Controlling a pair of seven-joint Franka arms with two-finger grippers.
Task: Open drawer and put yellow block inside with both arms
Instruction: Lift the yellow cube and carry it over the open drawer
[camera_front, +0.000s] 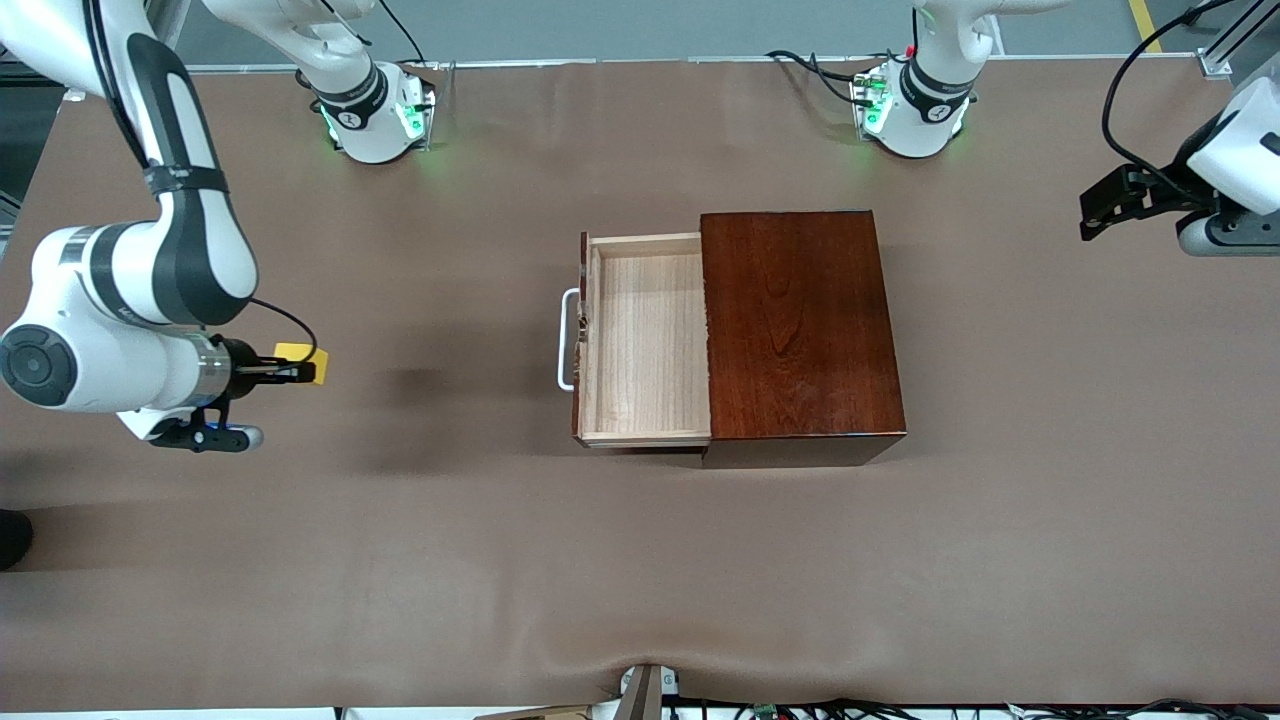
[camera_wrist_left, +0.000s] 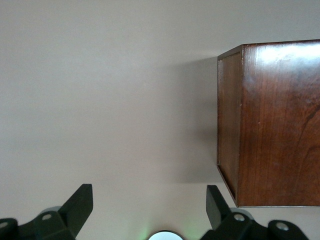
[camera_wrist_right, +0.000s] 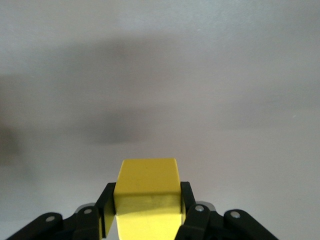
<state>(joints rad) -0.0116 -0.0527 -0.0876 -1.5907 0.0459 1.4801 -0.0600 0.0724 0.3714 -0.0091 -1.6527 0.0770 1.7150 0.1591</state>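
Drawer's done: the pale-wood drawer (camera_front: 648, 338) with its white U-handle sits pulled out of the glossy reddish-brown wooden box (camera_front: 800, 325). Our right tool (camera_front: 300, 371) is clenched on the small yellow block (camera_front: 303, 361), probably lifted off the brown worktop (camera_front: 640, 560), toward the right arm's end. Left tool (camera_front: 1100, 208) waits released. Next we carry it over the tray.

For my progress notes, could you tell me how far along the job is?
Done: the drawer stands open and empty. In hand: the right gripper holds the yellow block above the table. Left: placing it inside. The left gripper waits, open.
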